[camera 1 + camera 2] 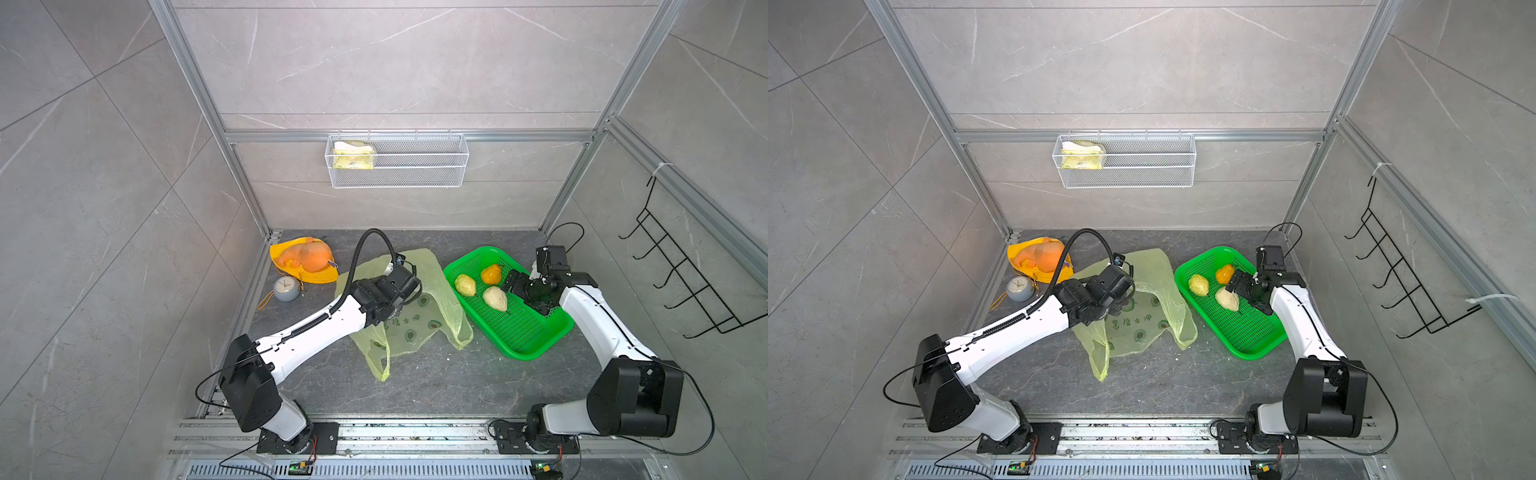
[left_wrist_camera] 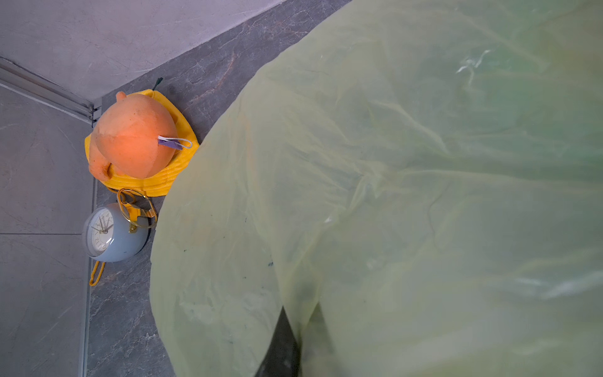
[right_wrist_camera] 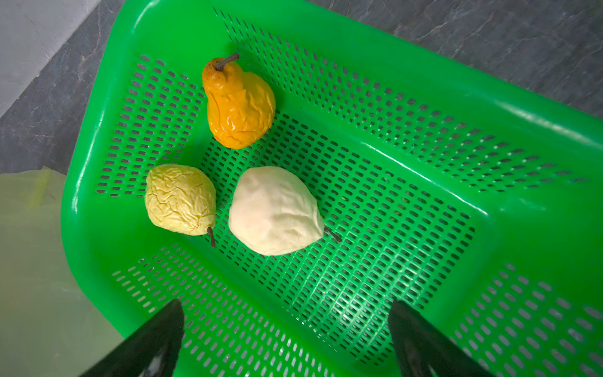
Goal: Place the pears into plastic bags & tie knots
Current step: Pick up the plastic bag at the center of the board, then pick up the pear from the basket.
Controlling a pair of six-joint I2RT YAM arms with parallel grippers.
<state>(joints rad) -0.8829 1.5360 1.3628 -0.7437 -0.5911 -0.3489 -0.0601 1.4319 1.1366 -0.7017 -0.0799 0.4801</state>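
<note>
Three pears lie in a green basket [image 1: 530, 353] at the right: one yellow-green [image 3: 179, 199], one orange [image 3: 239, 104], one pale cream [image 3: 274, 210]. My right gripper [image 3: 287, 306] hangs open well above the basket floor, close to the cream pear [image 1: 495, 298], with nothing between its fingers. A thin yellow-green plastic bag [image 1: 432, 291] printed with avocados lies spread on the table's middle. My left gripper [image 2: 300, 313] is shut on a fold of the bag [image 2: 391, 196]; one dark finger [image 2: 282, 346] shows, the other sits behind the film. The two handle loops [image 1: 380, 365] lie apart; knots are out of view.
An orange plush on a yellow cloth [image 1: 305, 259] and a small grey clock [image 1: 286, 289] sit at the back left corner. A wire basket [image 1: 419, 174] with a yellow-and-white packet [image 1: 353, 156] hangs on the back wall. A black hook rack [image 1: 685, 282] is on the right wall.
</note>
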